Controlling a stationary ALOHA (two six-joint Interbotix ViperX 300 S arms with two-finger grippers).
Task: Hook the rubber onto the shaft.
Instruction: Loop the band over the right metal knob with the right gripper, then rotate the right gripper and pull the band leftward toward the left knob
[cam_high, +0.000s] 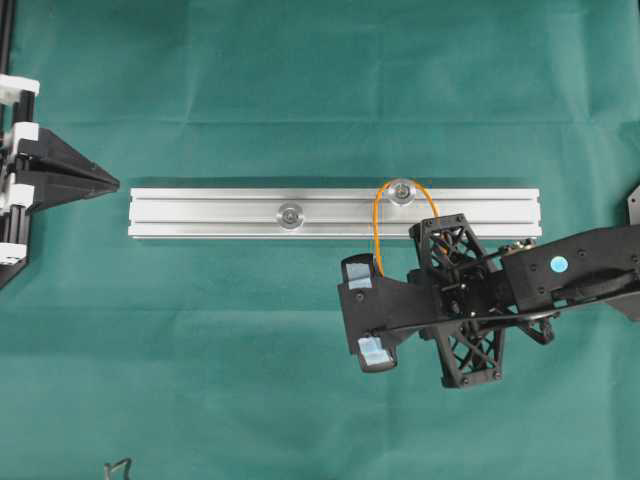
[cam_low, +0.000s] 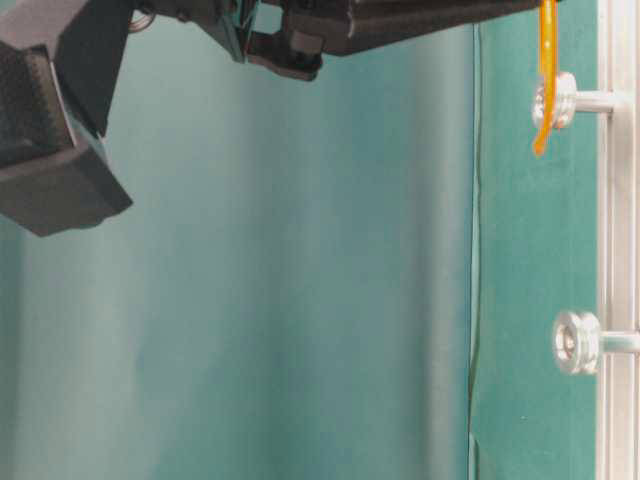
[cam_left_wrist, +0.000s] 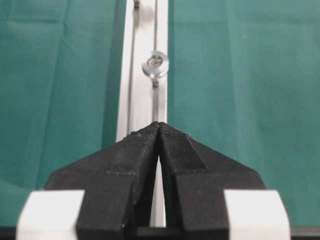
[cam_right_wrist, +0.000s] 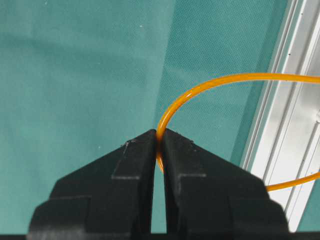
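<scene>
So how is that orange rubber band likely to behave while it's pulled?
The rubber band is likely floppy and light: it curves freely from the right gripper to the shaft. Probably stretchy, since it arcs around that shaft. Being so thin where the fingers pinch it, it could slip out.

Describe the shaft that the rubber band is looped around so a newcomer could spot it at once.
A long silver rail lies across the green cloth. Two round silver shafts stand on it. The one meant is nearer the right gripper; unlike the bare shaft, it has the orange rubber band looped around it.
</scene>
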